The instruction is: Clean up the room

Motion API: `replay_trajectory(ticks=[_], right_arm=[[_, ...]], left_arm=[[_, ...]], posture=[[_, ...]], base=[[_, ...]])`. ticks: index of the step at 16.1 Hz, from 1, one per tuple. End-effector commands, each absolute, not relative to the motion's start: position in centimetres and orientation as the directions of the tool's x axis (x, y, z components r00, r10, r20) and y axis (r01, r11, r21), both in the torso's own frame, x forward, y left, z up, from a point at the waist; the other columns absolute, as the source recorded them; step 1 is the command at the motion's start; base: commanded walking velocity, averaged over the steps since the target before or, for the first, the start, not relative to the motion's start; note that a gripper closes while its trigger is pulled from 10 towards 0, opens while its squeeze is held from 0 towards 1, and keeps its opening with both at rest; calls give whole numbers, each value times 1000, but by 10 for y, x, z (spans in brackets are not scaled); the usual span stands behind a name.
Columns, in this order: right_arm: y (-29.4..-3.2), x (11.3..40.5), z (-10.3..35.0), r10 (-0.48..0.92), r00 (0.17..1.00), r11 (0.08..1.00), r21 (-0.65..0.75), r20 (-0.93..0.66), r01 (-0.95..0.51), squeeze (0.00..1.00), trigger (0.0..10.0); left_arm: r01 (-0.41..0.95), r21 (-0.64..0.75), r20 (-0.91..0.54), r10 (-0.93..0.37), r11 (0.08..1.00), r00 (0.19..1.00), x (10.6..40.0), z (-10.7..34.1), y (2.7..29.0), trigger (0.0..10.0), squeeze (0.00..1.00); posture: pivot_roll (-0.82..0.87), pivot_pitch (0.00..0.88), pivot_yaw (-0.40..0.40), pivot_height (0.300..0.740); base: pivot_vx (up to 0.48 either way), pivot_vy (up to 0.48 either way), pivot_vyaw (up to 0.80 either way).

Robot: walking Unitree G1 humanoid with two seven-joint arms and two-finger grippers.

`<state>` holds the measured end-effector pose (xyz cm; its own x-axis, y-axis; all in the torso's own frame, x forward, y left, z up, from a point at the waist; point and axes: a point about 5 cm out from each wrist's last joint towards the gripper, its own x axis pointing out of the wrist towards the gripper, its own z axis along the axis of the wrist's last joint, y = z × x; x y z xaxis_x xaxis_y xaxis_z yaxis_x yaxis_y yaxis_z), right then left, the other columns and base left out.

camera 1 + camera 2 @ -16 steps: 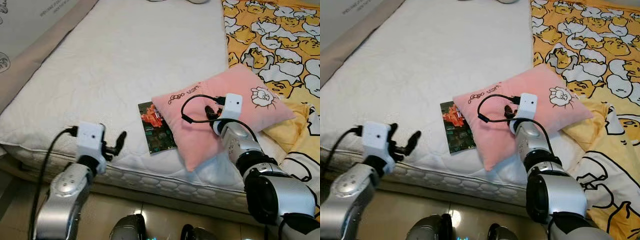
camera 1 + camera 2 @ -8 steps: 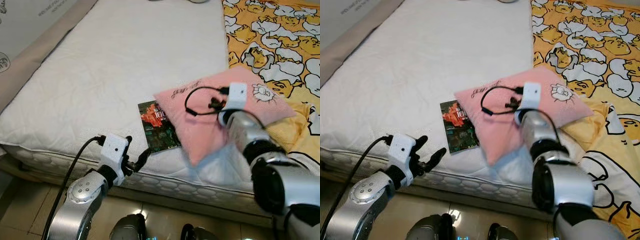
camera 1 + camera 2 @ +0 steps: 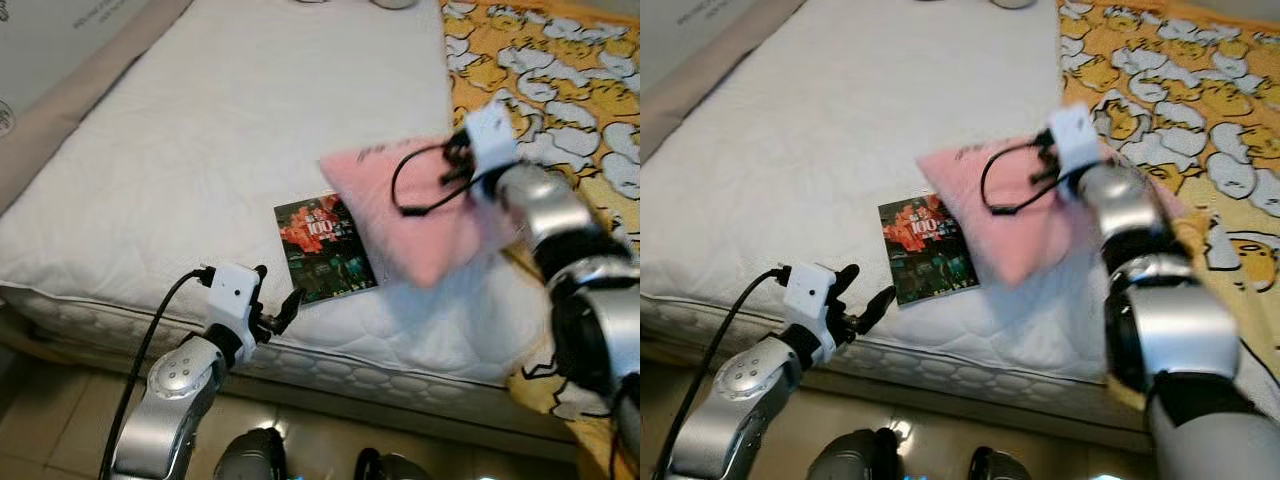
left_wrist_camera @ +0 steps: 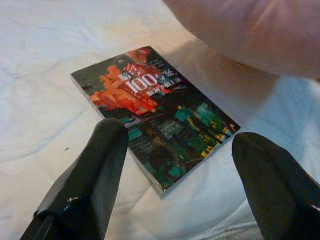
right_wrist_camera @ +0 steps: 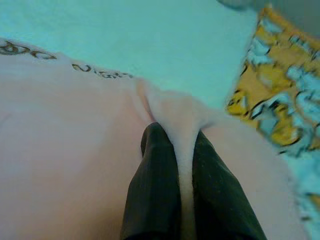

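My right gripper (image 5: pixel 175 155) is shut on a fold of the pink pillow (image 3: pixel 420 210), which hangs lifted and tilted above the white mattress (image 3: pixel 230 130). A dark book with a red and green cover (image 3: pixel 323 247) lies flat near the mattress's front edge, uncovered. My left gripper (image 4: pixel 175 165) is open just in front of the book's near edge, one black finger (image 4: pixel 87 185) on each side of it. In the left eye view that gripper (image 3: pixel 278 310) sits low at the bed's front edge.
A yellow duvet with a cartoon print (image 3: pixel 560 90) covers the right side of the bed. The mattress's quilted front side (image 3: pixel 400 370) drops to a tiled floor (image 3: pixel 60 420). A beige bed frame edge (image 3: pixel 60 120) runs along the left.
My right arm has raised the pink pillow up and to the right, off the book. The left gripper has crept a little closer to the book.
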<state>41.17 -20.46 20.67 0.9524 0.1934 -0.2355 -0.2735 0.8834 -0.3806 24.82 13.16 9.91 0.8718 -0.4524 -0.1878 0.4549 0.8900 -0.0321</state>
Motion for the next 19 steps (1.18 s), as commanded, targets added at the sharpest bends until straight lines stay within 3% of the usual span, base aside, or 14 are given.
replay_trajectory(ticks=[1, 4, 5, 8, 11, 14, 15, 16, 17, 18, 19], right_arm=[[-205, 416, 235, 231, 954, 835, -463, -193, -296, 0, 0], [-201, 418, 259, 275, 938, 692, -633, -213, -347, 0, 0], [-195, 419, 277, 310, 924, 565, -738, -224, -369, 0, 0], [-188, 414, 289, 381, 864, 277, -851, -330, -447, 0, 0], [-203, 411, 259, 295, 851, 151, -858, -434, -491, 0, 0], [-220, 403, 211, 206, 852, 145, -847, -480, -512, 0, 0], [-225, 399, 195, 175, 865, 150, -856, -470, -495, 0, 10000], [-227, 397, 185, 171, 869, 213, -844, -464, -492, 0, 10000], [-227, 395, 176, 170, 891, 349, -820, -421, -454, 376, 10000], [-225, 392, 166, 179, 896, 441, -781, -406, -442, 1000, 10000], [-222, 389, 155, 198, 875, 416, -771, -441, -482, 1000, 10000]], left_arm=[[450, -34, -179, -449, 892, 876, 252, 98, 128, 10000, 0], [443, -43, -153, -444, 896, 883, 258, 99, 122, 10000, 0], [439, -44, -139, -440, 898, 887, 261, 99, 119, 10000, 0], [424, -55, -122, -427, 904, 896, 261, 99, 116, 10000, 0], [416, -66, -116, -421, 907, 900, 260, 97, 113, 10000, 0], [423, -63, -116, -428, 904, 896, 261, 97, 112, 10000, 0], [429, -61, -118, -433, 901, 894, 262, 96, 111, 10000, 0], [431, -61, -119, -435, 900, 892, 262, 96, 111, 10000, 0], [433, -57, -120, -437, 899, 891, 262, 97, 111, 10000, 0], [438, -52, -119, -441, 898, 890, 263, 97, 111, 10000, 0], [443, -49, -119, -445, 895, 888, 264, 98, 112, 10000, 0]], posture=[[212, 47, -102, 740], [220, 16, -125, 740], [224, 12, -131, 740], [240, 0, -159, 740], [233, 3, -163, 740], [220, 16, -149, 740], [216, 18, -146, 740], [214, 20, -140, 740], [216, 27, -128, 740], [216, 27, -125, 740], [212, 27, -114, 740]], base=[[0, 0, 0], [0, 0, 0], [0, 0, 0], [0, 0, 0], [0, 0, 0], [0, 0, 0], [0, 0, 0], [0, 0, 0], [0, 0, 0], [0, 0, 0], [0, 0, 0]])
